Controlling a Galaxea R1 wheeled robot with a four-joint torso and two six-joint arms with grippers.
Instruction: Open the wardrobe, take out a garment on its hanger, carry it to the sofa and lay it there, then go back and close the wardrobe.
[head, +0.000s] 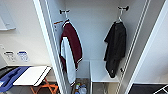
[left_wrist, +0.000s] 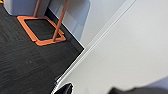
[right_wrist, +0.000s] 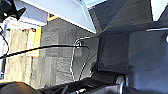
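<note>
The wardrobe (head: 100, 37) stood open; the garment (head: 115, 47) hung on its hanger (head: 120, 18) inside, opposite a maroon jacket (head: 71, 47). Left end effector's state: open. Right end effector's state: cannot tell.

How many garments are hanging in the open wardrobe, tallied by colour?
Black: 1, the black garment hanging on the right side.
Maroon with white sleeves: 1, the jacket hanging on the left side.
Total: 2 garments hanging in the wardrobe.
</note>
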